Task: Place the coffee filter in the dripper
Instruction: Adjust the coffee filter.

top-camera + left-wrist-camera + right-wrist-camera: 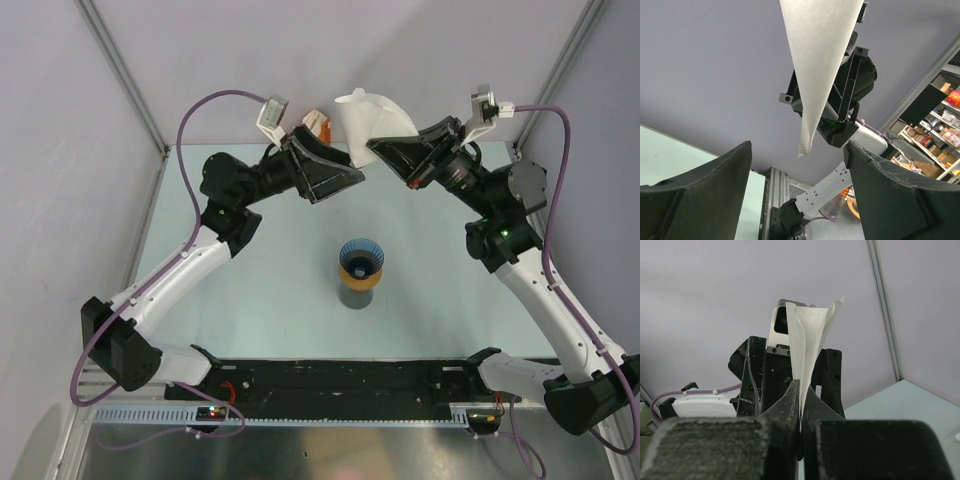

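Observation:
The white paper coffee filter [371, 118] is pinched at its edge by my right gripper [376, 149], held high over the back of the table. In the right wrist view the gripper [801, 392] is shut on the filter [810, 335]. My left gripper [345, 172] faces it, open and empty. In the left wrist view the filter [817, 65] hangs above the left gripper's [797, 152] gap without touching it. The blue ribbed dripper [360, 254] sits in an orange ring [359, 274] on a dark cup [354, 296] at the table's middle, well below both grippers.
Grey walls and metal frame posts [125, 75] close the back and sides. The pale green table [280, 280] surrounds the dripper stand. A black rail [340, 385] with both arm bases runs along the near edge. Shelves with goods [940, 135] lie beyond the enclosure.

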`<state>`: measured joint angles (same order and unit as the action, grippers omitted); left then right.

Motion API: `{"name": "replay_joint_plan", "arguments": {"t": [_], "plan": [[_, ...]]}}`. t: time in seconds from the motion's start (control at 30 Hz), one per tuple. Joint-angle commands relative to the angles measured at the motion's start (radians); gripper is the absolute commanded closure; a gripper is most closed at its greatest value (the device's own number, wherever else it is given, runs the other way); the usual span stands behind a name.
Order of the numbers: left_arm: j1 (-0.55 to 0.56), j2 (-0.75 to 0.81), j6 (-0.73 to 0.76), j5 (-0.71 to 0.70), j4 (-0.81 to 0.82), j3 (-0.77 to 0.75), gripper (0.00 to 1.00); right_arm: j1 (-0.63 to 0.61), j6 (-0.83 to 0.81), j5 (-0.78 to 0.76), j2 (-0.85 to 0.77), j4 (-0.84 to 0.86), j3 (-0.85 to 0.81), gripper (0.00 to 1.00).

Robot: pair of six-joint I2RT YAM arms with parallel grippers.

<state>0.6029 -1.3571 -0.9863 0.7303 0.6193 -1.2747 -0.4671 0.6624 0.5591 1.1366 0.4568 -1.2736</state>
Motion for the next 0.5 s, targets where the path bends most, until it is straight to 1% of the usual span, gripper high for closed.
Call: {"name": "replay_joint_plan", "arguments": {"t": [0.0, 0.2, 0.23, 0.27, 0.33, 0.4, 0.47], "plan": [[-0.013, 0.055, 0.037, 0.067, 0.023, 0.011, 0.19, 0.008, -0.001, 0.062, -0.032, -0.008, -0.005, 1.0], [-0.017, 0.067, 0.046, 0.113, 0.023, 0.023, 0.18, 0.006, -0.013, 0.109, -0.035, -0.019, -0.004, 1.0], [-0.021, 0.069, 0.047, 0.117, 0.023, 0.029, 0.15, 0.006, -0.015, 0.116, -0.037, -0.021, -0.004, 1.0], [-0.027, 0.071, 0.046, 0.12, 0.023, 0.035, 0.1, 0.007, -0.018, 0.122, -0.038, -0.024, -0.003, 1.0], [-0.043, 0.075, 0.046, 0.122, 0.023, 0.046, 0.04, 0.008, -0.025, 0.135, -0.045, -0.033, -0.003, 1.0], [-0.056, 0.076, 0.05, 0.129, 0.021, 0.045, 0.02, 0.008, -0.03, 0.148, -0.048, -0.039, -0.004, 1.0], [-0.057, 0.075, 0.057, 0.14, 0.02, 0.038, 0.03, 0.009, -0.033, 0.159, -0.049, -0.045, -0.003, 1.0]]}}
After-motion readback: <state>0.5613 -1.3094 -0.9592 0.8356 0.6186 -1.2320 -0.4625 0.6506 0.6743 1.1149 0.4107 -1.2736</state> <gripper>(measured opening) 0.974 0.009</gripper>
